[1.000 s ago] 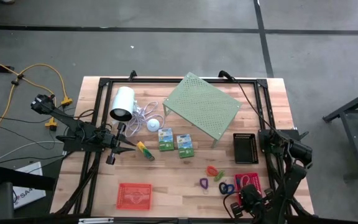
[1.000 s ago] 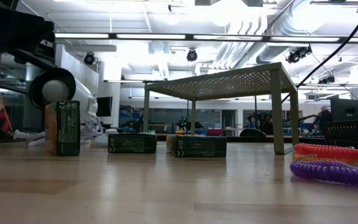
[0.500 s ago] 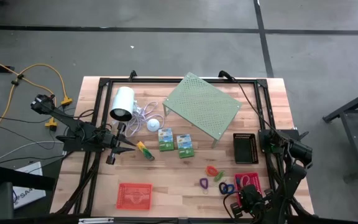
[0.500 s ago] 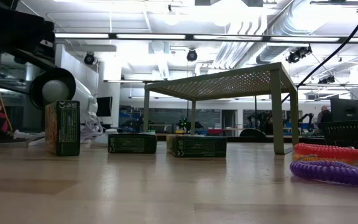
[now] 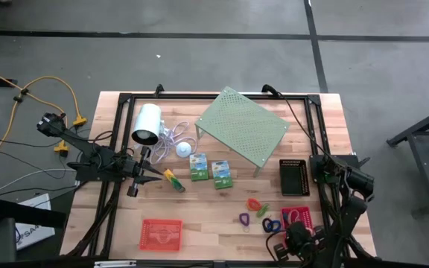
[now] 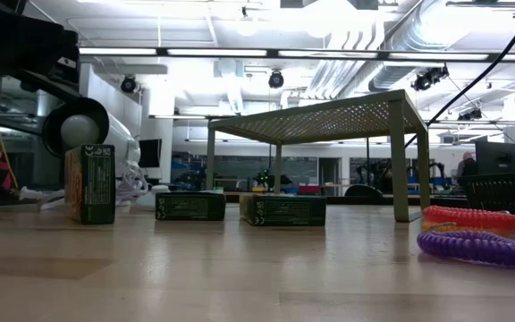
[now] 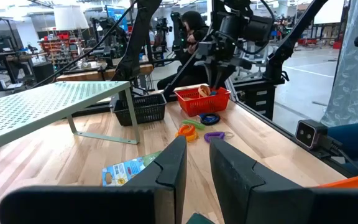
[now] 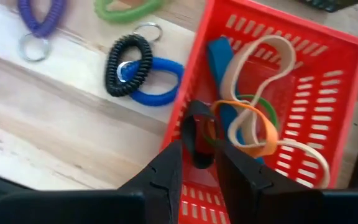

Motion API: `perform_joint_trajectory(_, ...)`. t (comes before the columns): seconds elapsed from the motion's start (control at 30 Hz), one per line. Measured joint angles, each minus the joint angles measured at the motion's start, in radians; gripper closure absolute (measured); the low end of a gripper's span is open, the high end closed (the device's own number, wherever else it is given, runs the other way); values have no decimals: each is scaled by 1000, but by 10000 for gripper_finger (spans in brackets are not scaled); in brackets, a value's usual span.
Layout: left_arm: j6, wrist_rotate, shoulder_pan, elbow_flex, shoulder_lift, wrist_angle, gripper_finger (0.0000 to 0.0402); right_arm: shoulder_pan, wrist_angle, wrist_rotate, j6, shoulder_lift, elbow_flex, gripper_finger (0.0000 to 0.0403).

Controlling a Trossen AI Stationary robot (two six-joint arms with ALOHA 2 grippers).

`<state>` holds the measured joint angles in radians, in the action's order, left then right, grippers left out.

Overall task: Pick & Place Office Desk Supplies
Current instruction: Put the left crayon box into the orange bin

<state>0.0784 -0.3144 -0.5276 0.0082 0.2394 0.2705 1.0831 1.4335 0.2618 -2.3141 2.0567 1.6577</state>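
My right gripper (image 8: 199,152) hangs open over the near left corner of a red mesh basket (image 8: 272,18), pointing steeply down. Tan (image 8: 261,62), orange (image 8: 253,127) and blue rubber bands lie in the basket. A dark rubber-band loop (image 8: 194,127) lies over the basket's wall, its near end between my fingertips. Coiled loops (image 5: 254,204) lie on the table left of the basket (image 5: 298,216). My left gripper (image 5: 155,179) waits at the table's left, level, narrowly open with nothing in it, beside a yellow-green box standing on its edge. Two green-white boxes (image 5: 198,167) (image 5: 223,173) lie mid-table. My right gripper has the near end (image 8: 201,160) of the dark rubber-band loop between its fingertips, coming from above. I cannot tell whether either finger touches it. The rest of the loop rests on the red basket's wall.
A pale green perforated shelf (image 5: 242,128) stands at the far middle, a white cylinder with a cord (image 5: 147,124) at the far left. A black mesh basket (image 5: 293,177) sits beyond the red one, and another red basket (image 5: 160,234) sits at the near left. Black and blue coils (image 8: 128,64) lie beside the basket.
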Motion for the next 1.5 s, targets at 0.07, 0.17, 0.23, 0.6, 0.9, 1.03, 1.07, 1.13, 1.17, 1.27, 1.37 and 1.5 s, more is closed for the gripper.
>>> perform_joint_trajectory(0.07, 0, 0, 0, 0, 0, 0, 337, -7, -11, -1, 23, 0, 0, 317)
perform_joint_trajectory(0.17, 0, 0, 0, 0, 0, 0, 337, -21, -22, 6, 68, 0, 0, 317)
perform_joint_trajectory(0.23, 0, 0, 0, 0, 0, 0, 337, -32, -27, 31, 100, 0, 0, 317)
perform_joint_trajectory(0.6, 0, 0, 0, 0, 0, 0, 337, -110, -75, 114, 357, 0, 0, 317)
perform_joint_trajectory(0.9, 0, 0, 0, 0, 0, 0, 337, -171, -141, 166, 574, 0, 0, 317)
perform_joint_trajectory(1.03, 0, 0, 0, 0, 0, 0, 337, -201, -187, 181, 681, 0, 0, 317)
perform_joint_trajectory(1.07, 0, 0, 0, 0, 0, 0, 337, -208, -201, 182, 708, 0, 0, 317)
perform_joint_trajectory(1.13, 0, 0, 0, 0, 0, 0, 337, -223, -228, 183, 762, 0, 0, 317)
perform_joint_trajectory(1.17, 0, 0, 0, 0, 0, 0, 337, -230, -241, 184, 790, 0, 0, 317)
perform_joint_trajectory(1.27, 0, 0, 0, 0, 0, 0, 337, -245, -284, 204, 875, -5, 0, 317)
perform_joint_trajectory(1.37, 0, 0, 0, 0, 0, 0, 337, -258, -340, 242, 975, -26, 0, 317)
perform_joint_trajectory(1.5, 0, 0, 0, 0, 0, 0, 337, -281, -402, 246, 1114, -54, 0, 317)
